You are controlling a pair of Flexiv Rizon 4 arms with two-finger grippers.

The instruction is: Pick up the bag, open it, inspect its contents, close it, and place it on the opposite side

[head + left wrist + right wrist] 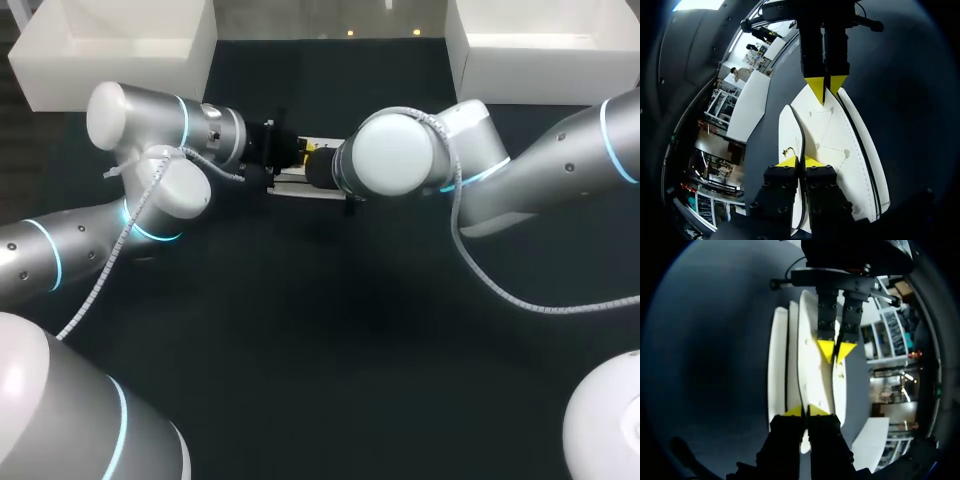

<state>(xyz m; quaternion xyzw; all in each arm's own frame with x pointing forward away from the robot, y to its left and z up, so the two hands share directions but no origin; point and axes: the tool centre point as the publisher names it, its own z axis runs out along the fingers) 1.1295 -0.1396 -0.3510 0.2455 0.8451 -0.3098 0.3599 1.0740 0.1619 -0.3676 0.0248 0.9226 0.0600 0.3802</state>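
Observation:
A white quilted bag (pixel 840 145) with a black zipper line rests between my two arms, on the far middle of the dark table. My left gripper (pixel 800 162) is shut on the near edge of the bag (pixel 810 370), right by a small gold logo. My right gripper (pixel 806 411) is shut on the opposite end, and it shows ahead in the left wrist view with its tips pinched together on the bag. In the head view only a strip of the bag (pixel 305 185) shows between the two wrists. The bag's inside is hidden.
A white box (pixel 120 50) stands at the back left of the table and another white box (pixel 540 50) at the back right. Dark tabletop (pixel 330 330) stretches in front of the arms.

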